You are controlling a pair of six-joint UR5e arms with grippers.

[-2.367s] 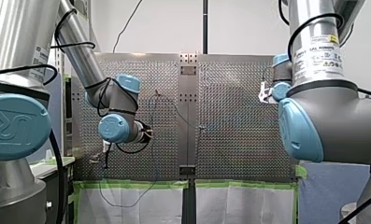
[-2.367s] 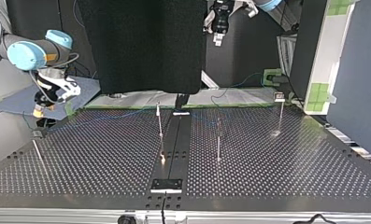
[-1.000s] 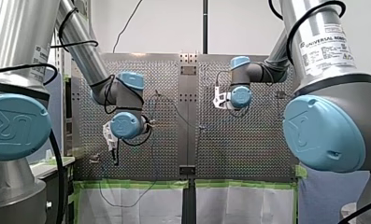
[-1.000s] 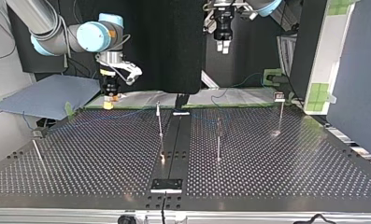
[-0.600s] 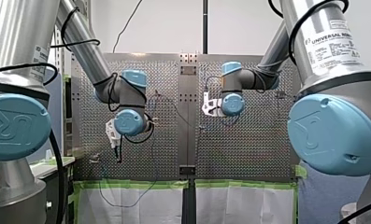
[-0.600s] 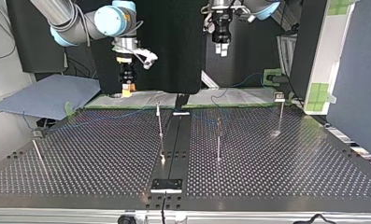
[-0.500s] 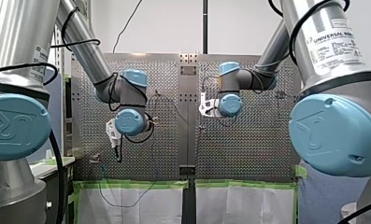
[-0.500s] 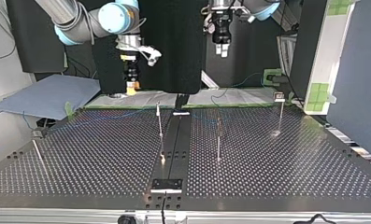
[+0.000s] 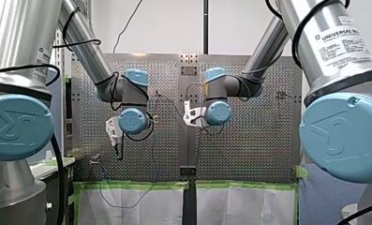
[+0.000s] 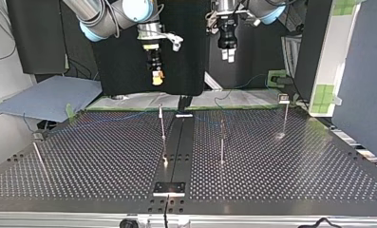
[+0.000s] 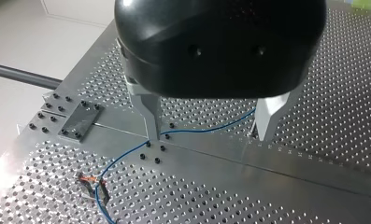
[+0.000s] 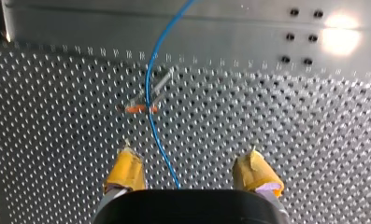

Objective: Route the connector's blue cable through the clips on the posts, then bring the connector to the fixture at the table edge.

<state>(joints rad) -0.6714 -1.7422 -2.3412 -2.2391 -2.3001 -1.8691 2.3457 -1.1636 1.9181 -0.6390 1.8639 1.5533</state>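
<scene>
Bright even light, white glare patch on the perforated table (image 12: 276, 107), glints at post (image 10: 162, 124) bases.

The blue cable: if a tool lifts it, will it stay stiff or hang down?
Likely floppy: the blue cable hangs in loose curves above the perforated table. Probably light too, as it looks very thin.

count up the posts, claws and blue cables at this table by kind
posts: 4
claws: 2, my right and my left, both open and empty
blue cable: 1
total: 7
</scene>
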